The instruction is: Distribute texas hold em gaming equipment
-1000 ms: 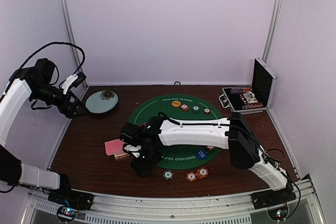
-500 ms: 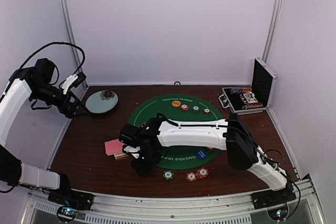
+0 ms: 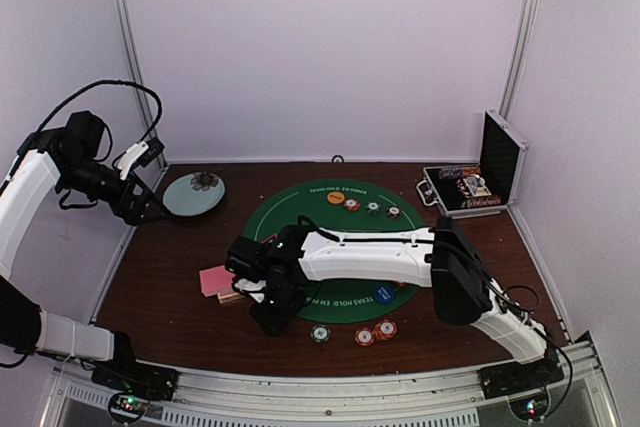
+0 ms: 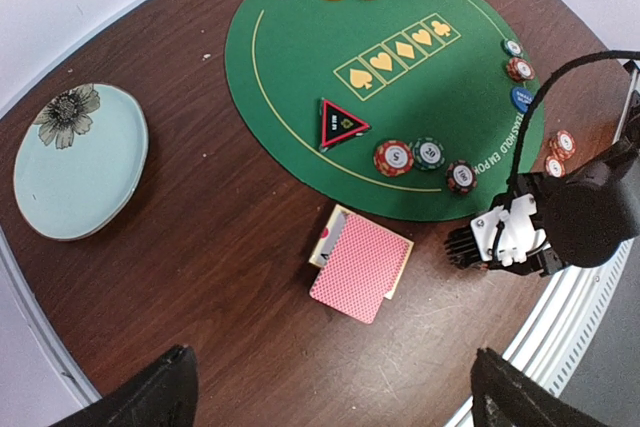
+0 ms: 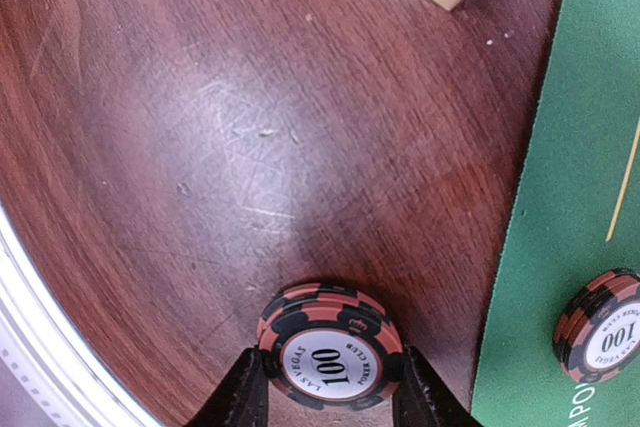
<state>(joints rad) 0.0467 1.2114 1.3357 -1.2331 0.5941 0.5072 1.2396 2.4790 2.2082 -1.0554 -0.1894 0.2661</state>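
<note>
Narrowing onto the red-black 100 chips (image 5: 330,352), the right gripper (image 5: 330,397) seemingly pinches both sides. Lifting looks next; the left gripper (image 4: 332,392) hangs wide.

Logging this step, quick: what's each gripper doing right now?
Left gripper: open, holding nothing.
Right gripper: jaws closed on the red-and-black striped poker chip marked 100.

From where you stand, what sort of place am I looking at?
Probably a robot test booth set up for poker: plain white walls, a left arm and right arm mounted at the near edge of the table, and a green Texas Hold'em mat carrying striped chips, pink-backed cards beside it.
</note>
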